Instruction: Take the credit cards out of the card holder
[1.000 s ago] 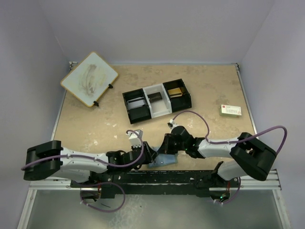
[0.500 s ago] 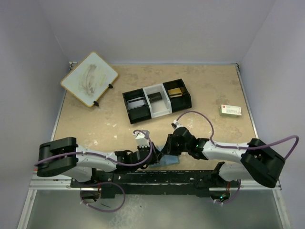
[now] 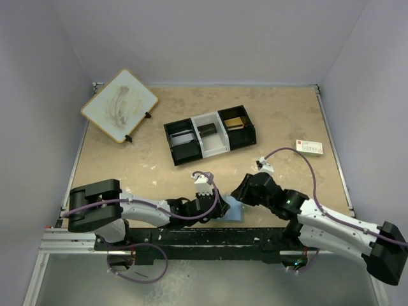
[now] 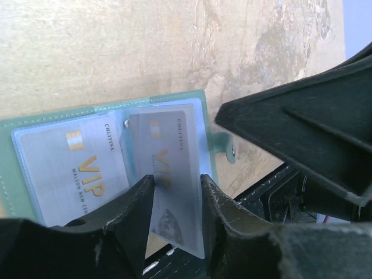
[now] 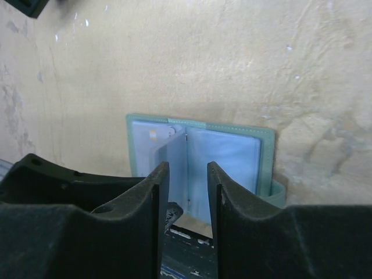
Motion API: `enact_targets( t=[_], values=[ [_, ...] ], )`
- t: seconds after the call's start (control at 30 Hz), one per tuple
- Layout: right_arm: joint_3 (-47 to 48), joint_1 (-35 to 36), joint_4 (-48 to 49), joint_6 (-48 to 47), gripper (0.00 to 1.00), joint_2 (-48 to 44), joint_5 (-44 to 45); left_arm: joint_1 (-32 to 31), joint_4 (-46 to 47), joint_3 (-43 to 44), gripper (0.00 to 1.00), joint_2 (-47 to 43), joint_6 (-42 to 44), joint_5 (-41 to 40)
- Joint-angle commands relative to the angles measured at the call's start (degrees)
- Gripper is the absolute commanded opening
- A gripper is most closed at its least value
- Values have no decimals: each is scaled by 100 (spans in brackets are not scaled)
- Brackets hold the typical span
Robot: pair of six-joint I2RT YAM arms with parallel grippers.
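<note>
The card holder (image 3: 234,208) lies open near the table's front edge, grey-green with pale-blue pockets (image 4: 104,110). My left gripper (image 3: 220,207) reaches over it from the left. In the left wrist view the left gripper (image 4: 176,179) is partly open around a pale bluish-grey "VIP" credit card (image 4: 168,145), which sticks partly out of the right pocket. A second pale "VIP" card (image 4: 70,168) sits in the left pocket. My right gripper (image 3: 242,190) is open and empty just right of the holder. The right gripper (image 5: 187,167) faces the holder (image 5: 229,154) without touching it.
A black-and-white three-compartment tray (image 3: 210,135) stands mid-table, with a gold flat thing (image 3: 236,121) in its right compartment. A white box with red and green print (image 3: 308,148) lies at the right. A tilted white board (image 3: 119,105) stands back left. The black rail (image 3: 191,239) runs just below the holder.
My right gripper has come off the holder and drawn back to the right. My left gripper has moved right over the holder and now has its open fingers around the pale card.
</note>
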Motion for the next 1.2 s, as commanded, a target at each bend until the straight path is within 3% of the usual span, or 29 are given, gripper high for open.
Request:
enact_targets(
  t=[0.0,0.13,0.5,0.73,0.83,1.0,1.17],
  values=[
    [81,-39,-774,155,37,-651,602,17,356,241,38,216,214,287],
    [28,-49,-665,78,37,-993,460,38,546,214,47,169,301,481],
    [-26,-49,-420,4,38,-968,160,76,701,307,57,-222,549,1136],
    [-619,-51,1438,-84,37,-578,-1084,90,-750,-81,51,-1620,627,-176],
    [-735,-49,1758,-1,36,-163,-1257,354,-1192,-220,47,-1856,536,-120],
    [-575,-46,1238,58,34,284,-1058,683,-286,-569,46,-1489,379,743],
    [-564,-48,592,200,32,156,-797,769,444,-484,47,-745,325,1313]
  ],
)
